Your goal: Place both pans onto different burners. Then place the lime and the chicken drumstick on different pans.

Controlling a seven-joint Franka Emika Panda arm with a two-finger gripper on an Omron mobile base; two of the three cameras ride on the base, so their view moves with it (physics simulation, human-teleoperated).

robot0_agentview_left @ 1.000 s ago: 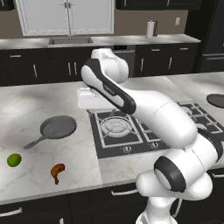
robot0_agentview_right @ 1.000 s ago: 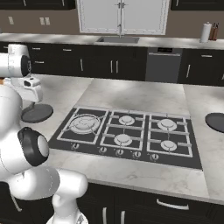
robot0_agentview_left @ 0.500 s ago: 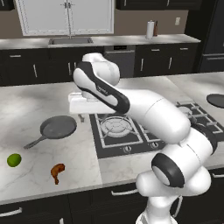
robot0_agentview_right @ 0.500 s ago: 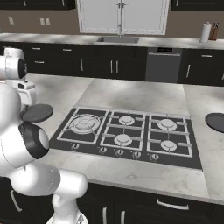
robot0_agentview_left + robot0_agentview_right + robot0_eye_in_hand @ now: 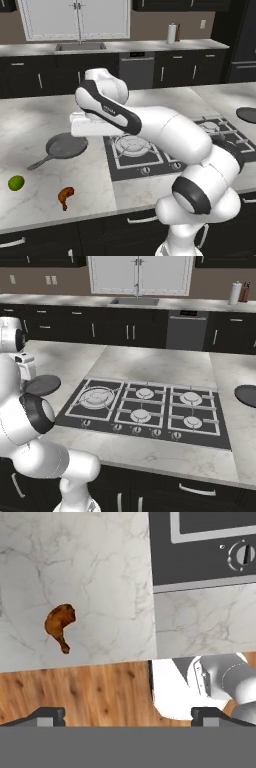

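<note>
The marble counter [image 5: 35, 120] is the big thing here, with the black cooktop [image 5: 150, 406] set into it, five burners under grey grates and the biggest ring [image 5: 97, 397] at the front-left corner. All the burners are bare right now. The grey pan [image 5: 66, 146] sits on the counter just left of the cooktop, its long thin handle pointing out toward the front-left. The dark pan [image 5: 247, 395] is well apart from it, way over on the counter right of the cooktop. The hand [image 5: 127, 716] is up above the counter's front edge, looking straight down, fingers spread wide with nothing between them. Below it in the hand view you can see the drumstick [image 5: 60, 624] lying on the marble left of the cooktop's knob strip. The lime [image 5: 16, 183] is on the counter near the front edge, left of the drumstick, not touching it.
</note>
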